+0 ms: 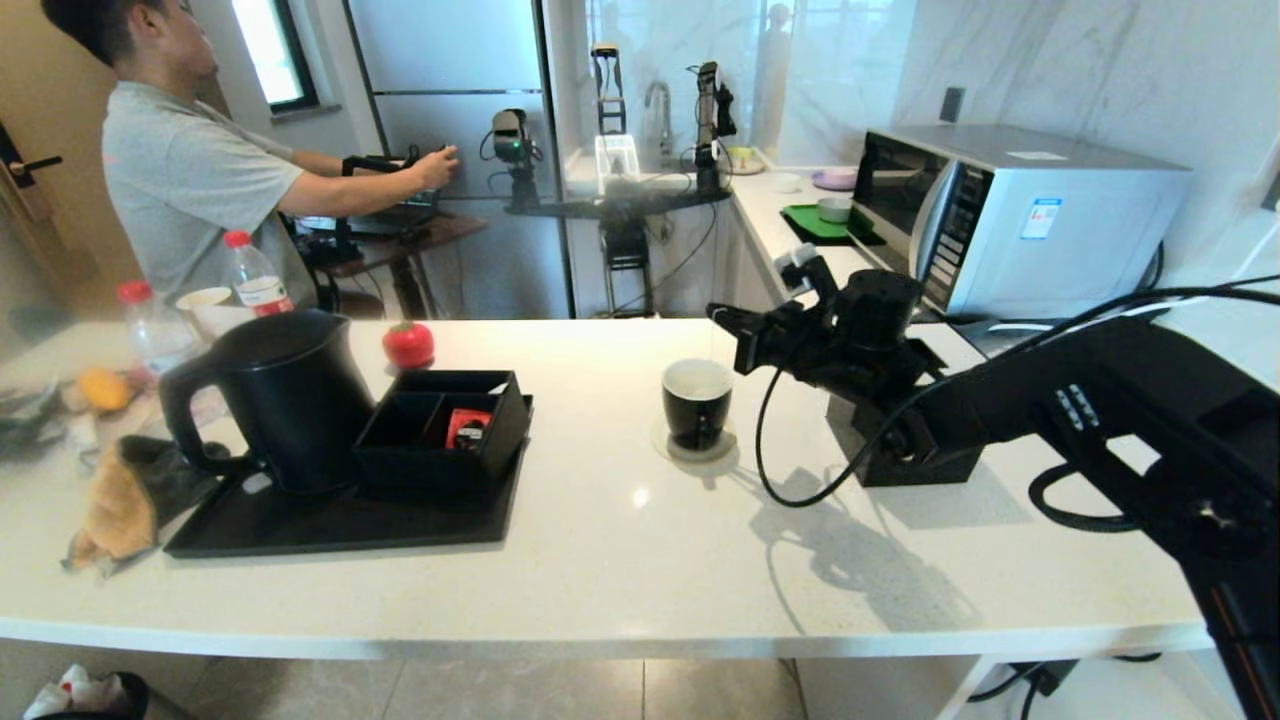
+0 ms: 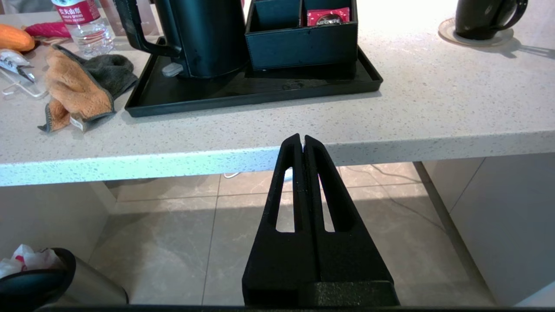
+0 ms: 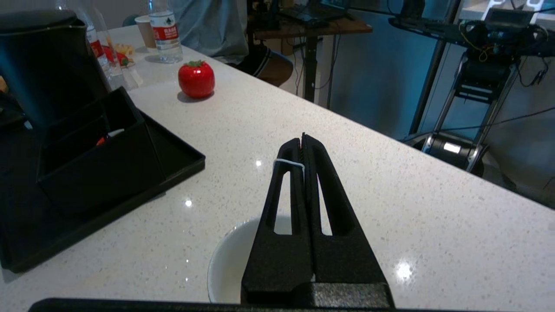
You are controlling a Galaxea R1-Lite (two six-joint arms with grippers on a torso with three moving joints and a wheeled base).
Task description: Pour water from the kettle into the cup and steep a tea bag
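A white speckled counter (image 1: 600,540) runs across the room. On its left part lies a flat black tray (image 1: 340,520). The kettle (image 1: 285,395), big and matte black, stands upright on the tray's left half, its loop handle turned to the left. Just right of it, also on the tray, sits a black divided box (image 1: 445,430) with a red packet (image 1: 467,427) in its right-hand compartment.

Near the middle of the counter, well apart from the tray, the cup (image 1: 697,402) stands upright on a round clear coaster (image 1: 700,447); the cup is black outside and white inside.

The right gripper (image 1: 722,318) hangs over the counter just right of the cup and above its rim, its arm reaching in from the right. Its fingers are pressed together, and a thin white string (image 3: 288,162) is pinched between them near the tips. In the right wrist view the white inside of the cup shows directly beneath the fingers. The tea bag itself cannot be seen.

The left gripper (image 2: 302,139) is parked below the counter's near edge, in front of the tray, over the tiled floor, its fingers closed on nothing.

Behind the tray sits a red tomato-shaped object (image 1: 408,344). At the far left are two red-capped bottles (image 1: 255,275), and an orange and grey cloth (image 1: 130,500) lies beside the tray.
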